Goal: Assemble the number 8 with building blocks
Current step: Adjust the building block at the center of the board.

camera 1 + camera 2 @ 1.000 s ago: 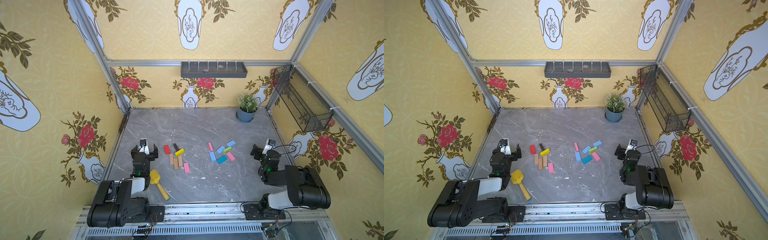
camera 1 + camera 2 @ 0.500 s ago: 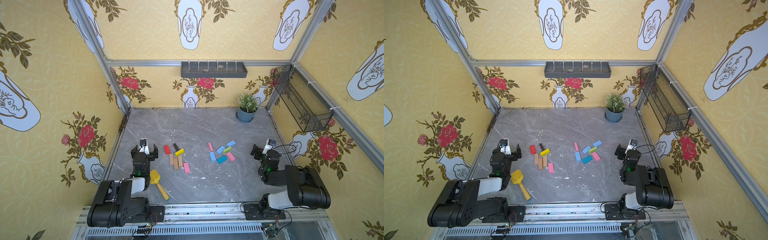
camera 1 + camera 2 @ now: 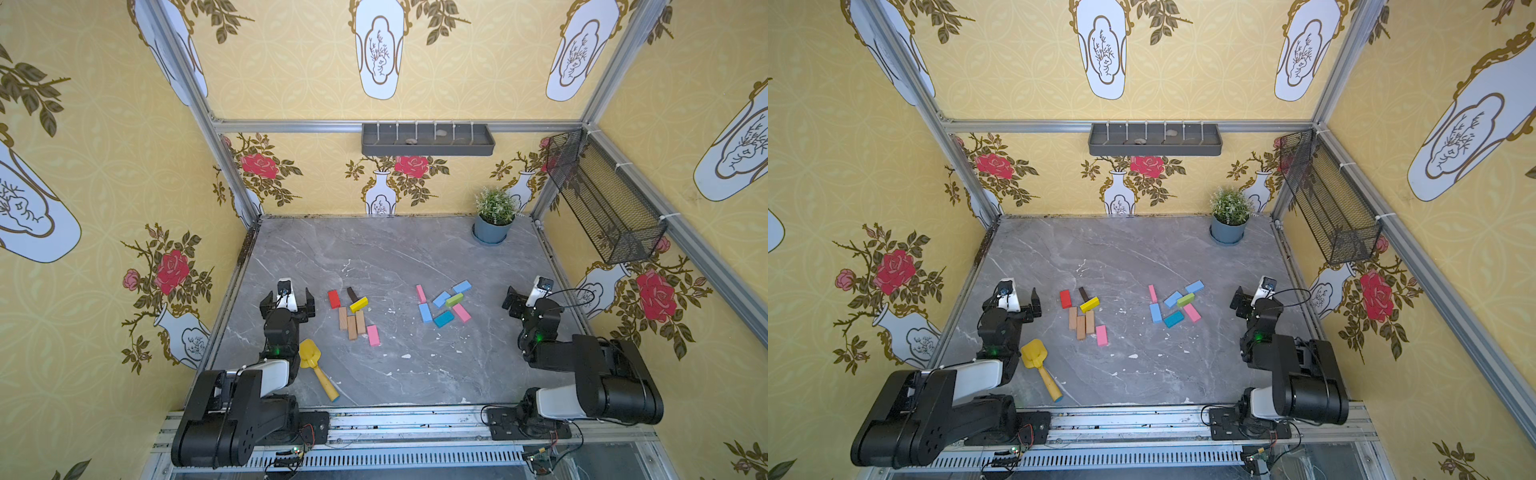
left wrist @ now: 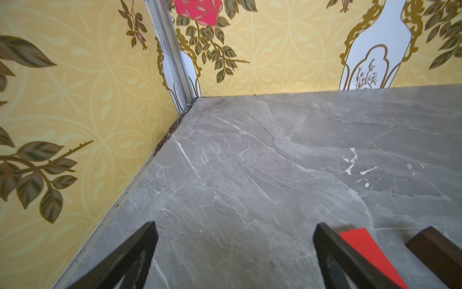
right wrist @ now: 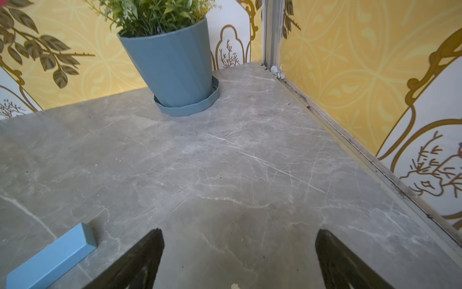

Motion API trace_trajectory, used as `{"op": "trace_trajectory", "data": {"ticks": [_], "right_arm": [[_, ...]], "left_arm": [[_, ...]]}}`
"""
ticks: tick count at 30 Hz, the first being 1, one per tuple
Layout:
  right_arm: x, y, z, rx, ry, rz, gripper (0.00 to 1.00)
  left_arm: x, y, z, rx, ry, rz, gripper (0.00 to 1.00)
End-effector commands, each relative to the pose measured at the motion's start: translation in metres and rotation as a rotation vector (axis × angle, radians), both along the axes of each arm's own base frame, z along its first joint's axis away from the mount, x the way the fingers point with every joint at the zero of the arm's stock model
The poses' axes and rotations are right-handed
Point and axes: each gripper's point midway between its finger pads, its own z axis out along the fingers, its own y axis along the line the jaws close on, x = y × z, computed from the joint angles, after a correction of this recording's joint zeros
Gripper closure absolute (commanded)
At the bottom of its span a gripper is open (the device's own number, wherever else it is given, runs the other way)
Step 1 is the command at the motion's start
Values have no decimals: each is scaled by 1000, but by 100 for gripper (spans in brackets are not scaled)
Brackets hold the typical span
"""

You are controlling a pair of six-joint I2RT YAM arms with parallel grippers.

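The building blocks lie flat in two loose groups on the grey marble table (image 3: 395, 257). The left group has a red brick (image 3: 333, 299), a dark brown one (image 3: 352, 294), a yellow one (image 3: 358, 304), three tan ones (image 3: 352, 327) and a pink one (image 3: 373, 335). The right group (image 3: 444, 305) holds several pink, light blue, green and teal bricks. My left gripper (image 3: 287, 296) stands open just left of the red brick (image 4: 367, 246), nothing between its fingers (image 4: 140, 252). My right gripper (image 5: 238, 237) is open and empty, right of the light blue brick (image 5: 52, 260).
A yellow toy shovel (image 3: 316, 365) lies beside the left arm near the front edge. A potted plant (image 3: 492, 220) stands at the back right corner. A wire basket (image 3: 602, 199) hangs on the right wall, a grey shelf (image 3: 428, 139) on the back wall.
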Motion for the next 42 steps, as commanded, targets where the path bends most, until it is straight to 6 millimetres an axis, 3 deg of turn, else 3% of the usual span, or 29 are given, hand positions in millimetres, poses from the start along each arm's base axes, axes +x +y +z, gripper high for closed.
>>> {"op": "trace_trajectory", "data": {"ticks": [1,4,8,11,16,20,25,28,31,38,42], "right_arm": [[5,-7,22,-63,19,-83,2],[9,4,49,-101,-13,-93,3],[18,29,79,35,1,-7,2],[19,36,91,121,34,-8,2],[13,56,99,152,86,104,2],[6,89,107,225,123,274,3],[1,132,106,268,194,438,3],[-2,160,100,259,234,513,3],[-4,186,95,241,272,582,2],[-24,255,85,206,349,778,2],[-35,284,83,197,360,855,2]], "left_arm": [[-7,2,18,-2,-52,15,0],[-17,5,40,5,-84,72,0],[-25,3,69,-111,-66,89,0],[-31,-7,91,-233,-87,36,0],[-37,-37,118,-431,-59,-112,0],[-40,-71,138,-506,-11,-293,0],[-57,-80,165,-614,-82,-362,0],[-69,-69,167,-606,-125,-319,0],[-73,-73,165,-572,-90,-339,0],[-58,-89,124,-549,291,-333,6],[-53,-92,103,-563,397,-309,7]]}}
